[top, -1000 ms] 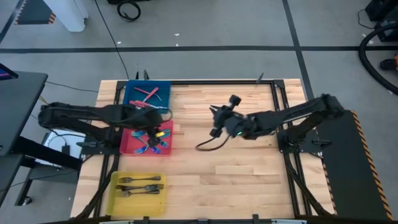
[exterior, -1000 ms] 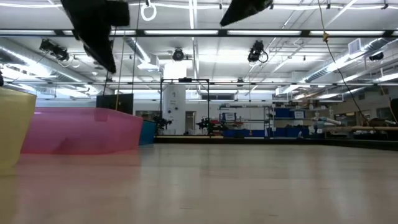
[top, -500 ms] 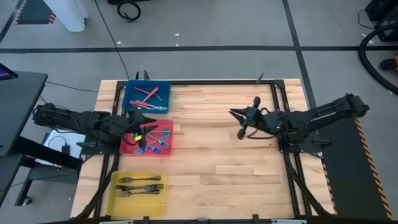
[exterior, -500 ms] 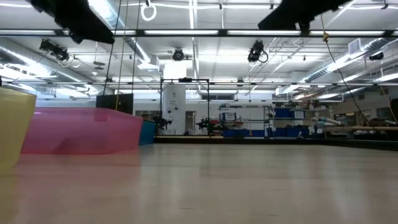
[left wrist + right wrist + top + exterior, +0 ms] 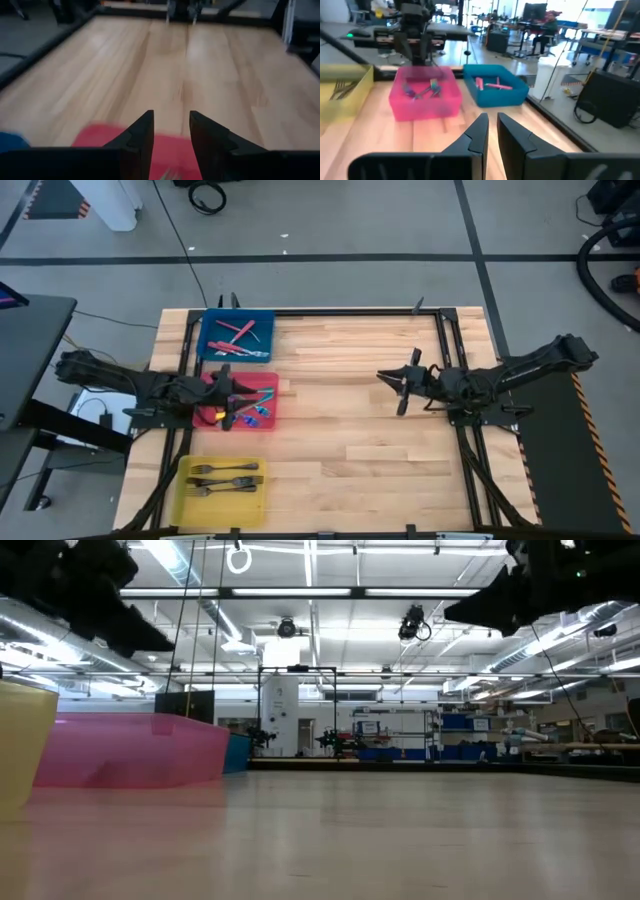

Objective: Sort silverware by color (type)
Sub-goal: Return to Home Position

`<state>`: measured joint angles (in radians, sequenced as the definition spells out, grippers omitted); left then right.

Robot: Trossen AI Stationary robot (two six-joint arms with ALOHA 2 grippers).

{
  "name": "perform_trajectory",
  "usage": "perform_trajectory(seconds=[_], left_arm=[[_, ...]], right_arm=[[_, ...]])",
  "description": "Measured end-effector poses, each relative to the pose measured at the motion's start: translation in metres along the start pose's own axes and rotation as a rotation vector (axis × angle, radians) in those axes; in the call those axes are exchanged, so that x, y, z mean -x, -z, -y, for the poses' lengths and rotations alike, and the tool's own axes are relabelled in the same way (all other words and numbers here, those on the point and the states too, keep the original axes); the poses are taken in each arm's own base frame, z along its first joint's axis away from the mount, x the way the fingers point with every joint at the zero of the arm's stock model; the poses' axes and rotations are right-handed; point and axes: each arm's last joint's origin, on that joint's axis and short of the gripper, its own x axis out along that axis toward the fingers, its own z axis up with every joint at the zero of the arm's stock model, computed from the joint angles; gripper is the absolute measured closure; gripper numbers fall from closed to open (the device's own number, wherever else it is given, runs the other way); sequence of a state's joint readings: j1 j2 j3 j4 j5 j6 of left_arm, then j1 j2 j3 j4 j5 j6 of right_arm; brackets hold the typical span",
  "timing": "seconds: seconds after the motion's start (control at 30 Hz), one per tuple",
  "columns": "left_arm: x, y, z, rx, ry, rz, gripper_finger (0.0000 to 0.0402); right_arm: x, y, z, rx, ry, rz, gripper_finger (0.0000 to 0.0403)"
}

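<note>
Red-handled forks [image 5: 240, 330] lie in the blue bin [image 5: 212, 340] at the far left. Blue-handled forks [image 5: 256, 409] lie in the pink bin [image 5: 268, 383] and show in the right wrist view [image 5: 422, 90]. Dark metal forks [image 5: 225, 476] lie in the yellow bin [image 5: 190, 490] at the near left. My left gripper [image 5: 229, 404] hangs over the pink bin's left part, open and empty [image 5: 171, 125]. My right gripper [image 5: 393, 385] is above the table's right half, shut and empty [image 5: 492, 125], pointing toward the bins.
The three bins stand in a row along the table's left side; in the low view the pink bin [image 5: 130, 750] and the yellow bin [image 5: 20, 740] show at the left. Bare wood [image 5: 340, 440] lies between the bins and my right gripper. A black frame [image 5: 440, 330] rims the table.
My right gripper has drawn back from the table's middle toward the right edge. My left gripper has drawn back toward the left edge and slightly toward the near edge, staying over the pink bin. In the low view both arms have moved outward.
</note>
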<state>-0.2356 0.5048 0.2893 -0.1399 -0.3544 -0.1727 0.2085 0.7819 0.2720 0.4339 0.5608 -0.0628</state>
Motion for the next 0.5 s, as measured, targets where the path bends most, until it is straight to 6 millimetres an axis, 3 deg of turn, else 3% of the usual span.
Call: perform_trajectory(seconds=[0.2,0.5], left_arm=[[-0.005,0.025,-0.002,0.007,-0.003,-0.021,0.0276],[-0.009,0.042,-0.004,0.004,-0.006,-0.037,0.0276]], right_arm=[[0.003,0.016,-0.002,-0.002,-0.087,-0.008,0.0356],[0.008,0.038,-0.003,0.029,-0.188,-0.049,0.0356]])
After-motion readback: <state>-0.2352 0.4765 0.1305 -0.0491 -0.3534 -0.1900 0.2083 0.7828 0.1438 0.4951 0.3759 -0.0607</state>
